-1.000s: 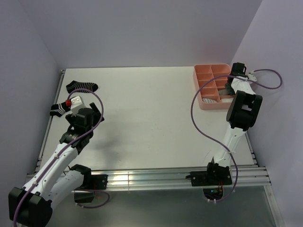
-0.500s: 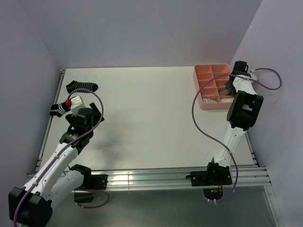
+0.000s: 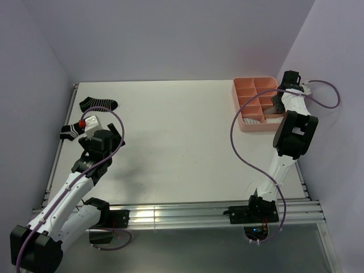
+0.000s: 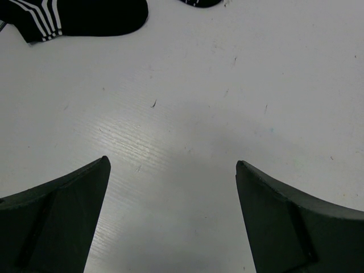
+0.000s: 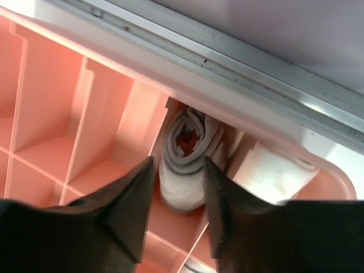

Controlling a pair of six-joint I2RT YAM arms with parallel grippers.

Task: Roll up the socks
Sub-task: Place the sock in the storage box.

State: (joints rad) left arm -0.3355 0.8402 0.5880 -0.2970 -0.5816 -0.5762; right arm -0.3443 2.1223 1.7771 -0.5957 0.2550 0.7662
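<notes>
A rolled taupe sock (image 5: pixel 183 156), red showing at its core, lies in a compartment of the pink tray (image 5: pixel 51 85). My right gripper (image 5: pixel 179 160) hovers over it, open, one finger on each side of the roll. A white rolled sock (image 5: pixel 273 173) fills the compartment in front of it. Two black white-striped socks (image 3: pixel 98 103) (image 3: pixel 70 132) lie flat at the table's far left. My left gripper (image 4: pixel 172 163) stands wide open over bare table, just short of one black striped sock (image 4: pixel 85 16).
The pink tray (image 3: pixel 245 85) sits at the table's back right corner against the right wall, with a metal rail (image 5: pixel 227 54) running just to its right. Purple cables loop off both arms. The left wall is close to the black socks.
My right gripper's jaws have spread apart around the taupe roll, and that wrist has lifted slightly up and back. The left arm has not moved.
</notes>
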